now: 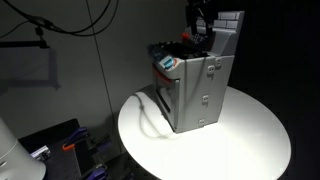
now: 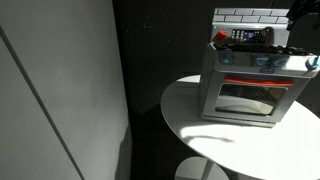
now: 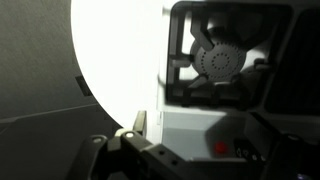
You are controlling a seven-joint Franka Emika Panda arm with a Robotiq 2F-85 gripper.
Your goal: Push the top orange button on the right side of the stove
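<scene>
The grey toy stove (image 1: 195, 95) stands on a round white table (image 1: 250, 140). It has a black cooktop and a white brick-pattern back panel (image 1: 231, 25), and it shows in both exterior views (image 2: 250, 90). My gripper (image 1: 201, 20) hangs just above the cooktop near the back panel. In the wrist view I look down on a round burner (image 3: 220, 60) and a grey stove face (image 3: 195, 120) with a small orange-red button (image 3: 221, 148). My gripper's fingers (image 3: 200, 165) stand apart at the bottom edge, open and empty, with the button showing between them.
The table's rim (image 2: 185, 130) drops off to a dark floor. A dark wall and hanging cables (image 1: 70, 20) lie behind. Blue and dark items (image 1: 60, 145) sit low beside the table. Latches (image 1: 205, 100) stick out of the stove's side wall.
</scene>
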